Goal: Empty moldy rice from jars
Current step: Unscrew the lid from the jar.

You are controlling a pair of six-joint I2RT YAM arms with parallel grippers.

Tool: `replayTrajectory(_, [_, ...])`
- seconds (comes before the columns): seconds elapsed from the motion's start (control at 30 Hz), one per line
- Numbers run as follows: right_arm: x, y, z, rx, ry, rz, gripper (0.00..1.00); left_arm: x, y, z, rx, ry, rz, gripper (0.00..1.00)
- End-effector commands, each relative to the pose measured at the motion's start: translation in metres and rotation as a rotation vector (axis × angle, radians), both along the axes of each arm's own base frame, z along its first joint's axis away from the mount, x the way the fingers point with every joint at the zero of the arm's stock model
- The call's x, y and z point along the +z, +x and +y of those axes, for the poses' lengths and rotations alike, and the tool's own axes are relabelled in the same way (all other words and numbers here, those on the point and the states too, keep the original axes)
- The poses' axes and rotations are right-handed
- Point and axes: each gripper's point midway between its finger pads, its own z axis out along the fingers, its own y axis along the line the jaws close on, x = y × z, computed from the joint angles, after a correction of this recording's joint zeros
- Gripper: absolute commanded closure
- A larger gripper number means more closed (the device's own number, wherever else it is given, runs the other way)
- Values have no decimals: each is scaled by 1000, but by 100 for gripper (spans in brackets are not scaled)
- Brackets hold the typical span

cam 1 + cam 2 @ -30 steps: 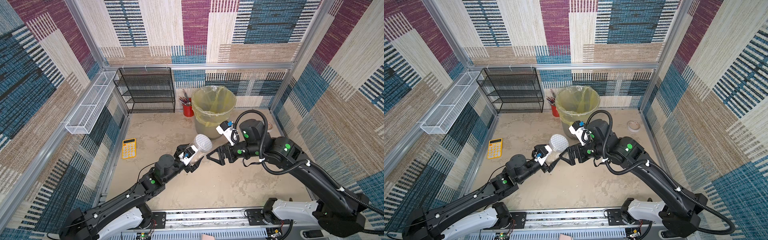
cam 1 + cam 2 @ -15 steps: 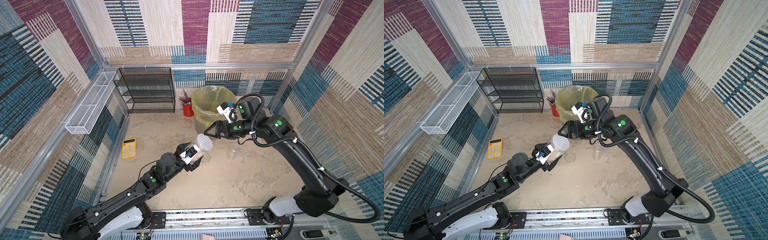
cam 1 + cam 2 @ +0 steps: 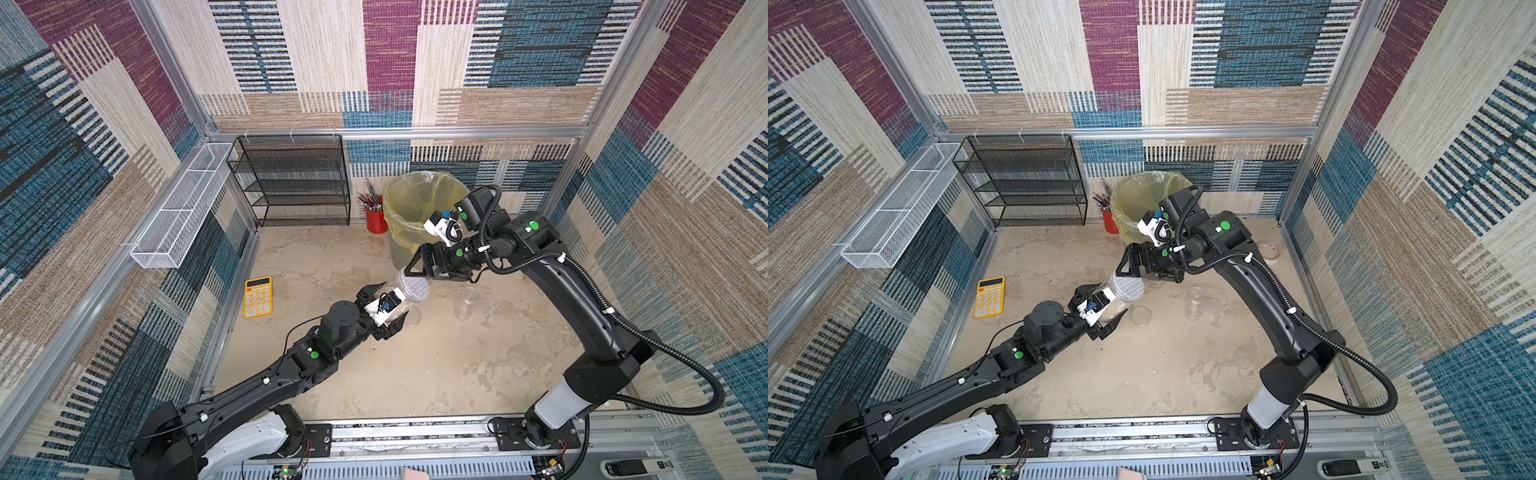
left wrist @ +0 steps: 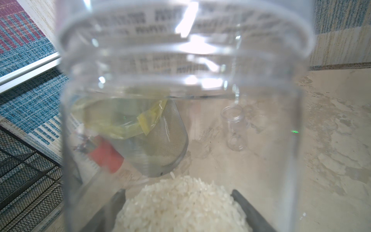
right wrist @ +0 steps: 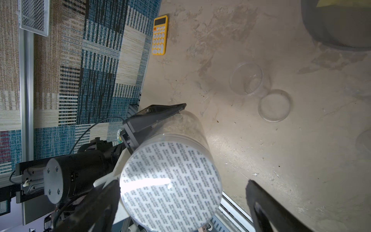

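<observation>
**Top views.** Item: jar, clear, white printed lid on, tilted lid-up. It was held off the table, mid-table, in front of the bin. I saw the left claw pinching its body, which the claw partly hid. The right claw was spread wide just above the lid; I could not judge contact. A second jar, open, stood on the table with a loose lid just beside it, both faint against the surface.

**Left wrist.** The jar wall filled the frame, blurred. Rice: pale white grains heaped at the gripped end, between dark fingers. I could make out no mould. The bin showed distorted through the wall.

**Right wrist.** The lid lay between the right claw's spread fingers, which were cut off by the frame edge. The lid print was too small to read. Only a corner of the bin showed.
</observation>
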Motion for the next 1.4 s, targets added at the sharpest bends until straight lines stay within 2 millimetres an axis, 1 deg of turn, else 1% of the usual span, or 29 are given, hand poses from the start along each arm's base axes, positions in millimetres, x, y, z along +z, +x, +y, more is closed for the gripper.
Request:
replayTrajectory(0.0, [-1,-2,-1,22,-8,-9,0,17,3,-2,-1,-26,-54,46])
replayTrajectory(0.47, [-1,1,3,50,-12,-22,1,12,4,-6,-9,-10,-40,47])
replayTrajectory(0.77, [-8,-2,9,80,-17,-8,1,12,6,-7,-6,-10,-41,47])
replayTrajectory(1.03, [-12,-5,7,87,-28,-8,5,11,8,-8,-3,-10,-35,47])
replayTrajectory(1.13, [-13,-3,5,83,-45,-27,9,11,8,-9,-6,-14,-34,48])
replayTrajectory(1.3, [-16,-5,6,105,-32,-47,19,13,5,-8,-11,-33,-30,48])
replayTrajectory(1.37, [-20,-1,3,99,-52,-80,23,13,4,-8,-16,-39,-25,48])
